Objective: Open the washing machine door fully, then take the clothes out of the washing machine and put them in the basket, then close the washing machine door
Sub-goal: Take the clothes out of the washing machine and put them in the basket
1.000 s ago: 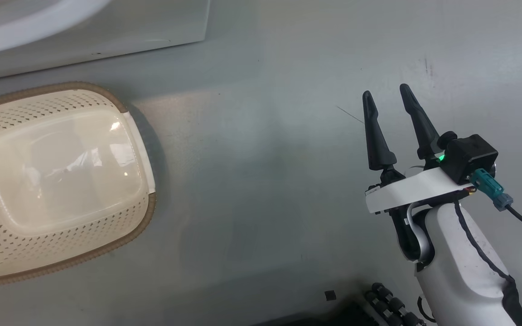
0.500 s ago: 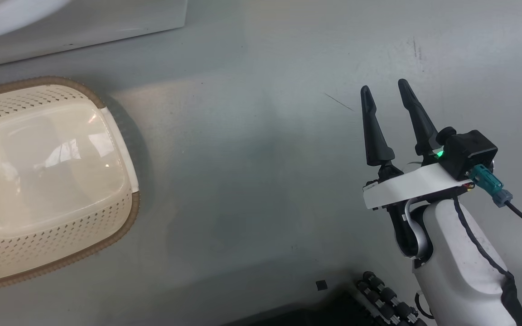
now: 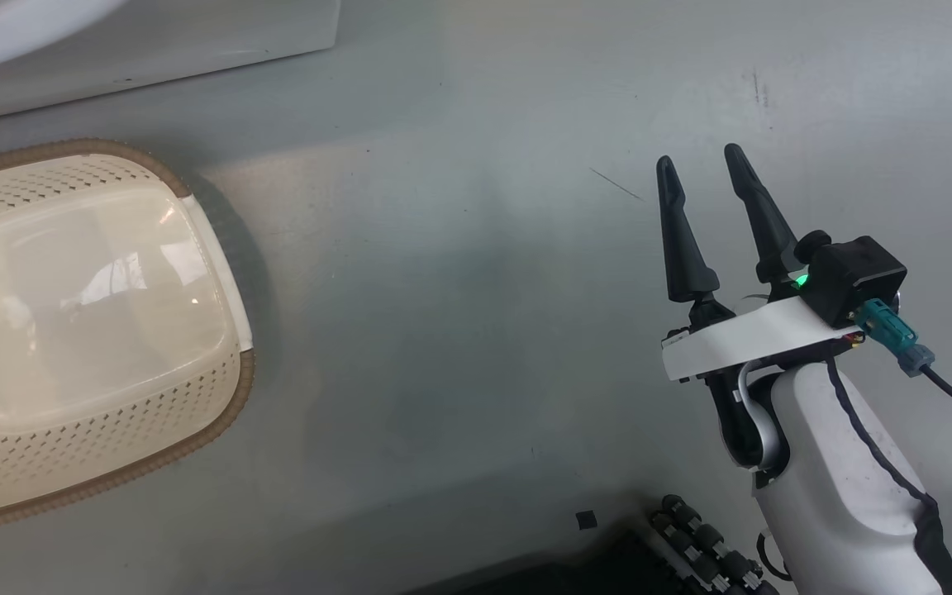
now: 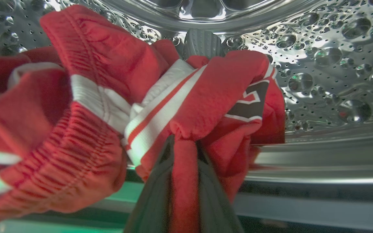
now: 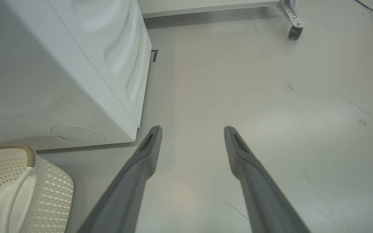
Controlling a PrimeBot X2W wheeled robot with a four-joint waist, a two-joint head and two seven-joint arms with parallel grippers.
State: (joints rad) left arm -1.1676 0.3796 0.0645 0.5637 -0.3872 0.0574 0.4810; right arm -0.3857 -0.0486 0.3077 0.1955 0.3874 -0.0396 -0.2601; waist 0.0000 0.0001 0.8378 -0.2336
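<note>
Unloading in hand: left gripper (image 4: pixel 185 145) inside drum (image 4: pixel 335 64), fingers pinched tight on a fold of clothes (image 4: pixel 206 97), red bundle bunched up near the drum's lip. Right gripper (image 3: pixel 698 157) idle over floor (image 3: pixel 459 289), fingers spread, holding nothing. Basket (image 3: pixel 112 438) with no fabric seen in it, just beside machine (image 5: pixel 60 81), well apart from right gripper. Next move, by judgement: draw bundle out past the lip without snagging, carry across to basket, let go only once above it. Possibly more than one garment in the bundle, so perhaps a second reach. Door closing yet to come.
</note>
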